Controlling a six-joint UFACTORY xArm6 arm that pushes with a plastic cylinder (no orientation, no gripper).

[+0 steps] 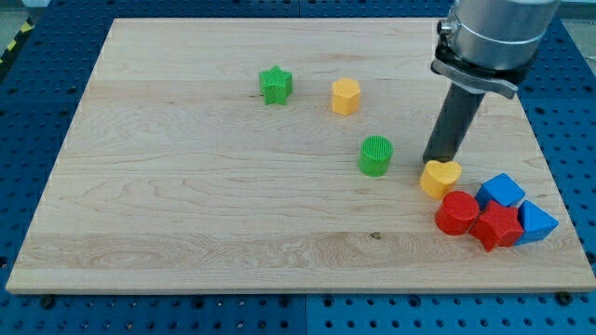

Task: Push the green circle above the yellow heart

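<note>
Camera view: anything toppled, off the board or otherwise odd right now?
Nothing stands out. All blocks sit flat on the board; my tip is just above the yellow heart, right of the green circle.

Illumination is bright, even and diffuse across the whole bench (186, 205), with no dim zones. Shadows are soft and short: each block casts only a faint dark fringe at its base, for example under the green circle (375, 155) and the yellow heart (440, 178). The rod throws no hard-edged shadow; my tip (434, 160) sits just at the far edge of the yellow heart. The metallic arm housing (494, 33) at far right shows mild specular highlights. The wood grain is sharp from near edge to far edge. No motion blur is visible. The bench edges run straight, with perspective convergence only.
</note>
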